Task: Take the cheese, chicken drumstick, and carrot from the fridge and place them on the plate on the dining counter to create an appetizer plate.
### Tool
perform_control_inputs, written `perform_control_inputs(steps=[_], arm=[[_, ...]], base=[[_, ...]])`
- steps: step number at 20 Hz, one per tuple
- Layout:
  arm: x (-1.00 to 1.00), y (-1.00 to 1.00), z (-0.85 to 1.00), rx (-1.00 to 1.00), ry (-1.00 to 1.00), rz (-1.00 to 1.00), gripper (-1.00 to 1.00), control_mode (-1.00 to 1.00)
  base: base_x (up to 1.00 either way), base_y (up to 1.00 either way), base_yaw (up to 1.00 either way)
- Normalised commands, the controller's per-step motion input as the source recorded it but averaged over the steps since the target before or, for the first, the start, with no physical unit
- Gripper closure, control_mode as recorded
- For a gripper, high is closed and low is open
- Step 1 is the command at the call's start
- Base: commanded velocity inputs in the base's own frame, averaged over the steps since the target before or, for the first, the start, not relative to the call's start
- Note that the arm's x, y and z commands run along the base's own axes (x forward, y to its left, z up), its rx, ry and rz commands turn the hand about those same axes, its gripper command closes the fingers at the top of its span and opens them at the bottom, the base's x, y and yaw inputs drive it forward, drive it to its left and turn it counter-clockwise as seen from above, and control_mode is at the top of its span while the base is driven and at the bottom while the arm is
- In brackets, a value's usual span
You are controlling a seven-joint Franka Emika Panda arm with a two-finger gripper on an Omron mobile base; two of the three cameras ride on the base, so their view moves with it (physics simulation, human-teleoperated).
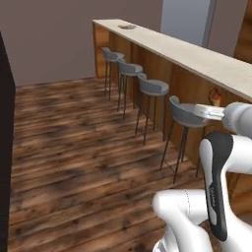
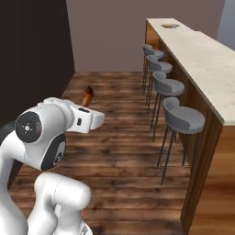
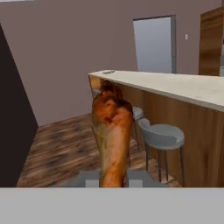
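My gripper (image 3: 113, 178) is shut on the chicken drumstick (image 3: 112, 131), a dark brown roasted piece that stands upright between the fingers. The drumstick's top (image 2: 87, 96) pokes up beyond the hand, and in the left base view it (image 1: 215, 97) sits above the gripper (image 1: 212, 112), in front of the counter's wood base. The dining counter (image 1: 197, 56) (image 2: 202, 57) (image 3: 175, 85) has a speckled beige top and runs away to the right. The plate (image 1: 127, 27) (image 2: 170, 25) (image 3: 108, 71) lies small and far off at the counter's far end. Cheese, carrot and fridge are out of view.
Several grey round stools (image 1: 153, 87) (image 2: 185, 118) (image 3: 162, 135) line the counter's near side. A tall dark panel (image 1: 5, 147) (image 2: 32, 55) stands on the left. Wooden floor (image 1: 74, 147) lies open between them. A pale doorway (image 3: 154, 43) is in the back wall.
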Motion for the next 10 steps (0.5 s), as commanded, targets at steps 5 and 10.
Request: perform_control_inputs(steps=[5, 10], arm=[[0.0, 0.0, 0.0, 0.0, 0.0, 0.0, 1.0, 1.0], [0.0, 0.0, 0.0, 0.0, 0.0, 0.0, 1.0, 1.0]], base=[[1.0, 0.66, 0.21], [1.0, 0.1, 0.28]])
